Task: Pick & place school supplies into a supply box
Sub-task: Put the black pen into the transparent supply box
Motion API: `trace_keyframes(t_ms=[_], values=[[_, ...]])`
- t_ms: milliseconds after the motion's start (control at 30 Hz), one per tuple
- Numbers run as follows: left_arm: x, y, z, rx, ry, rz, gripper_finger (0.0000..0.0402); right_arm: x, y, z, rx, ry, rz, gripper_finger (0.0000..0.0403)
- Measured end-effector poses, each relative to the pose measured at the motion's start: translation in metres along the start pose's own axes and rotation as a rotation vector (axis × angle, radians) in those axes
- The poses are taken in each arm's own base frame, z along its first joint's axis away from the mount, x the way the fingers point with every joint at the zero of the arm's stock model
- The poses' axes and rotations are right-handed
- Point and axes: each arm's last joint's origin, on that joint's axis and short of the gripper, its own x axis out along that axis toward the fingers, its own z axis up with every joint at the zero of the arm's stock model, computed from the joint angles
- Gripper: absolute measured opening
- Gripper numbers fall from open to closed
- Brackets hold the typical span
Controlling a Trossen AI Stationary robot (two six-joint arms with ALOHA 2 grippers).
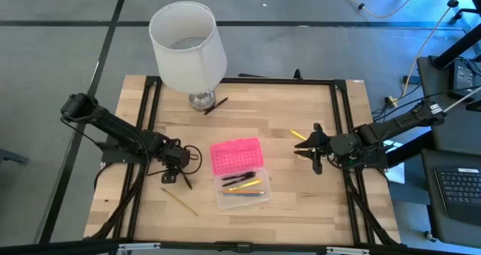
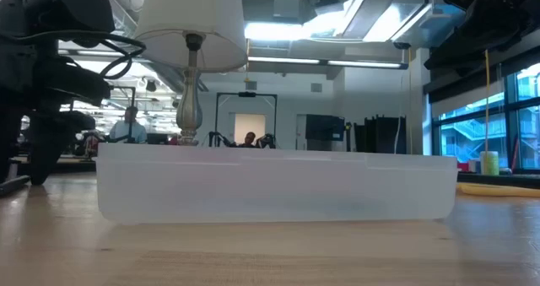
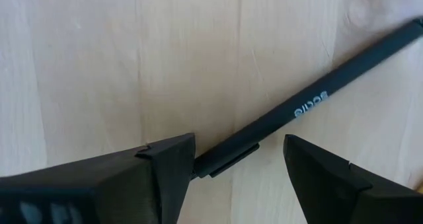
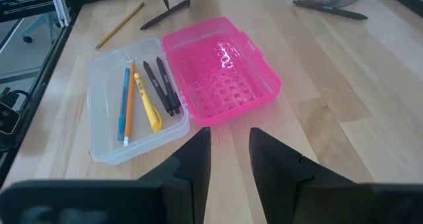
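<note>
The supply box lies open near the middle of the wooden bench, its pink lid folded flat beside the clear base. In the base the right wrist view shows 5 supplies: 2 black pens, 1 yellow marker, 1 orange pencil and 1 blue pencil, all lying side by side.

Outside the box there are 4 more. 1 tan pencil lies near the front left of the bench, 1 black pen by the foot of the lamp, 1 yellow piece just beside the right hand, and 1 black pen under the left hand.

The left hand is low over the bench to the left of the box, its fingers spread wide on either side of that pen's clip end; neither clearly presses the pen.

The right hand hovers to the right of the box, facing it. Its fingers stand partly open with a narrow gap and nothing between them.
</note>
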Motion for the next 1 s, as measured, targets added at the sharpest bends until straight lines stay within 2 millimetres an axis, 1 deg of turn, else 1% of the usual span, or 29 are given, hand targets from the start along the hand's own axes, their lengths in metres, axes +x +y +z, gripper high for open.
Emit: trace_keyframes(t_ms=[133, 267, 467, 667, 833, 1000], values=[[0.0, -0.004, -0.003, 0.025, 0.016, -0.004, 0.0206, 0.0, 0.0, 0.0, 0.0, 0.003, 0.007, 0.0108], [0.001, -0.008, -0.006, 0.049, 0.015, 0.02, 0.0175, 0.0, 0.0, 0.0, 0.0, 0.003, 0.007, 0.0108], [0.001, -0.013, -0.009, 0.009, -0.005, 0.064, 0.0128, 0.0, 0.0, 0.0, -0.002, 0.003, 0.007, 0.0108], [0.002, -0.02, -0.013, 0.028, -0.002, 0.067, 0.0095, 0.0, 0.0, 0.0, -0.003, 0.003, 0.007, 0.0108], [0.007, -0.023, -0.013, -0.042, 0.025, 0.079, 0.0075, 0.0, 0.0, 0.0, -0.003, 0.004, 0.008, 0.0108], [0.008, -0.024, -0.012, -0.128, 0.01, 0.106, 0.0054, 0.0, 0.0, 0.0, -0.003, 0.004, 0.007, 0.0108]])
